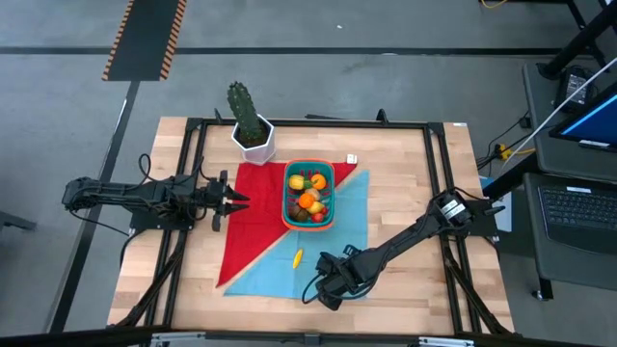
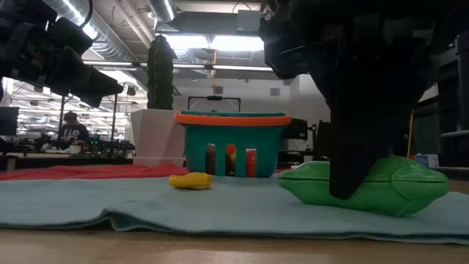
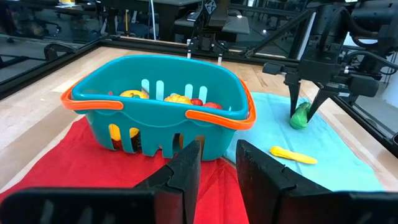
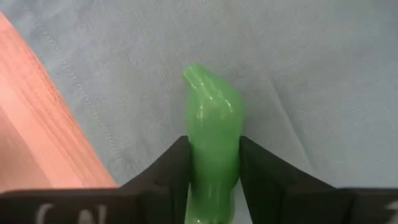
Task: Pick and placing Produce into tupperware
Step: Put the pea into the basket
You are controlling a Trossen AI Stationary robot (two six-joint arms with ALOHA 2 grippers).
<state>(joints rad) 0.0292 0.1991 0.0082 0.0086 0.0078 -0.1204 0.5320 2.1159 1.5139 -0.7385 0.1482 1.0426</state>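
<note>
From above, the right end effector (image 1: 324,289) hides the green pea pod (image 4: 212,124) under it. Its fingers are clamped on the pod's sides, the pod lying flat on the blue cloth (image 1: 280,275) near the desk's front edge, long axis running forward between the fingers. The left end effector (image 1: 231,200) hovers beside the basket (image 1: 330,172), fingers slightly apart, empty. A yellow piece (image 1: 297,256) lies nearby.

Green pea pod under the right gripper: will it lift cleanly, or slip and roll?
The pea pod looks like glossy moulded plastic, so probably stiff and light but somewhat slippery. The right gripper has its fingers against both sides of the pod's narrow width, which should hold. Its rounded, elongated shape might rock on the blue cloth if released.
</note>
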